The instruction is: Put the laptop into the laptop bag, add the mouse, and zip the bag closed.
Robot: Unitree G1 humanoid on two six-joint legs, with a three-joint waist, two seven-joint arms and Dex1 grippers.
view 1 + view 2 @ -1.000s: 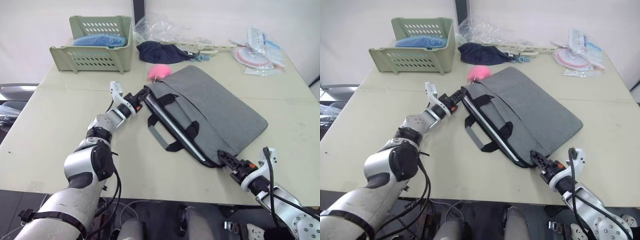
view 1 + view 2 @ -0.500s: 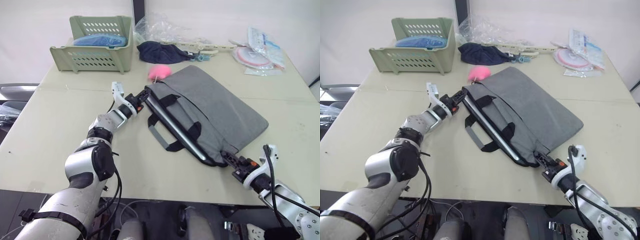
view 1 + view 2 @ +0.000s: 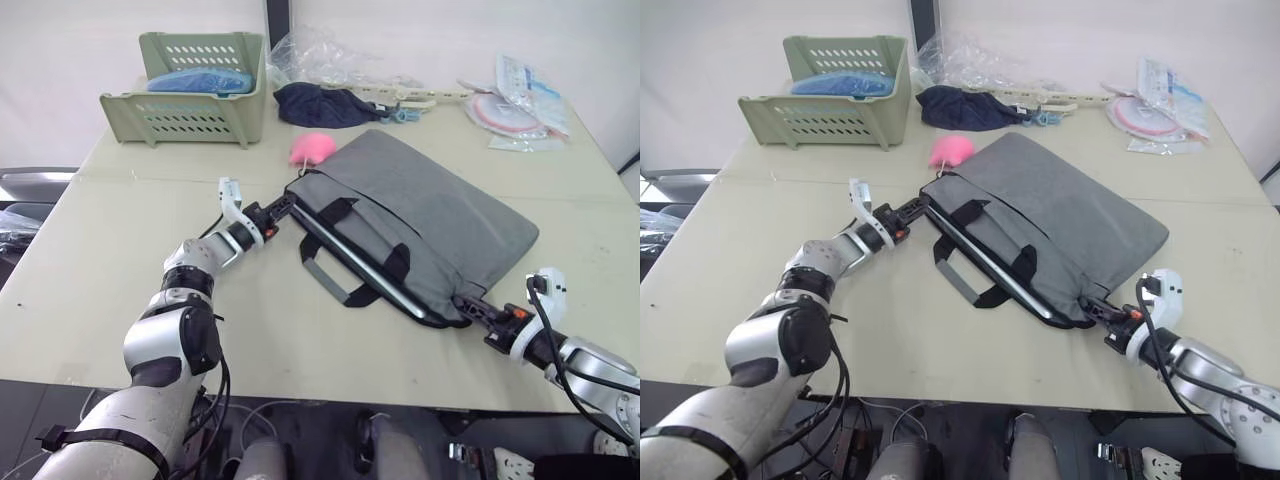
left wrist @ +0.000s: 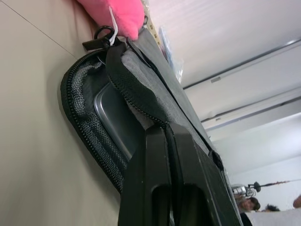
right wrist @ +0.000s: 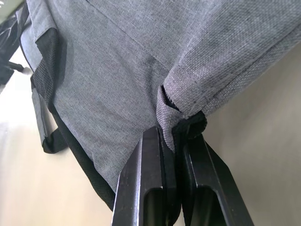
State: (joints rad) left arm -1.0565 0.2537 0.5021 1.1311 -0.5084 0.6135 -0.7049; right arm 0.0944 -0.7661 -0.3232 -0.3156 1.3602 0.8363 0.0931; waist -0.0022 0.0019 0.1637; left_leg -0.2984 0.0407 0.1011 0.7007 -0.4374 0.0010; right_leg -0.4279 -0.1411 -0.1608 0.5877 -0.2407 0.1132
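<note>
The grey laptop bag point(image 3: 430, 215) lies flat in the middle of the table, its long zipper side open toward me. Inside it sits the silver laptop point(image 3: 365, 272), of which a thin edge shows through the opening point(image 4: 115, 117). My left gripper point(image 3: 283, 204) is shut on the bag's black zipper edge at its far left corner point(image 4: 162, 134). At the bag's near right corner, my right gripper point(image 3: 470, 305) is shut on a fold of grey fabric point(image 5: 171, 134). The mouse is out of view.
A pink fluffy blob point(image 3: 312, 148) touches the bag's far left corner. Behind it lie a dark navy cloth point(image 3: 320, 103), a green basket point(image 3: 190, 95) and clear plastic wrap point(image 3: 320, 60). Packets point(image 3: 520, 100) lie at the back right. One black handle point(image 3: 335, 280) sticks out toward me.
My right gripper has moved right and away from me with the bag's corner. The bag has slid a little right and is pulled straighter between the two grippers.
</note>
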